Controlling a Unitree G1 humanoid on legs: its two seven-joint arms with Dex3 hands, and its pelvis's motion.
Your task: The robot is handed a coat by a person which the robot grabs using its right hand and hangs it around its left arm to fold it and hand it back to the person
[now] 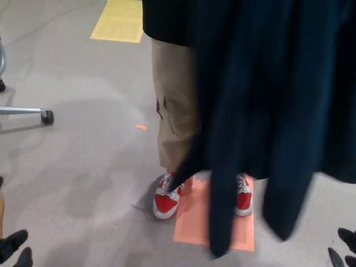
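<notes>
Grey floor [83, 167] fills the head view, with a yellow patch [119, 19] at the top edge and an orange mat [192, 225] low in the middle. A person stands on the mat in tan trousers [175, 105] and 2 red-and-white shoes; the shoe on picture left [165, 201] overlaps the mat's left edge, while the other shoe [243, 201] is mostly covered. A dark blue coat [267, 111] hangs from the top edge down the right half of the picture, hiding the person's other leg. Its lowest folds end in front of the mat's near edge, and what holds it up is out of frame. A chair leg with 1 caster [47, 117] juts in from the left edge, and a small orange scrap [141, 127] lies near the trousers. Open floor runs between the caster and the person. Only a small black part of the left hand [14, 247] and the right hand [345, 247] shows at the bottom corners. Both are clear of the coat, and how far either is open cannot be told.
</notes>
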